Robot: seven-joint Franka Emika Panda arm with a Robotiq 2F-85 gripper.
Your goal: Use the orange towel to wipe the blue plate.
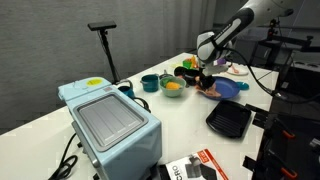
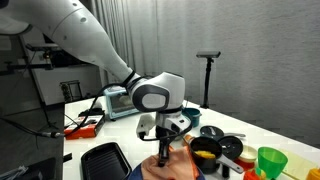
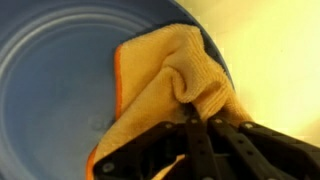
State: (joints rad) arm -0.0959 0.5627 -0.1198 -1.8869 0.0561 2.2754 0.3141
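In the wrist view my gripper [image 3: 192, 118] is shut on a pinched fold of the orange towel [image 3: 150, 80]. The towel is spread on the right part of the blue plate [image 3: 55, 80]. In an exterior view the gripper [image 1: 205, 80] points down over the blue plate [image 1: 228, 89] at the far side of the white table, with the towel [image 1: 209, 87] under it. In an exterior view the gripper [image 2: 165, 148] presses down on the orange towel [image 2: 178, 165]; the plate [image 2: 138, 173] shows only as a sliver at the bottom edge.
A light blue toaster oven [image 1: 108, 118] stands at the front. A black tray [image 1: 230, 120] lies near the plate. Teal cups [image 1: 149, 82], a bowl with yellow contents [image 1: 173, 88], a green cup [image 2: 271, 161] and a black bowl [image 2: 210, 132] crowd around the plate.
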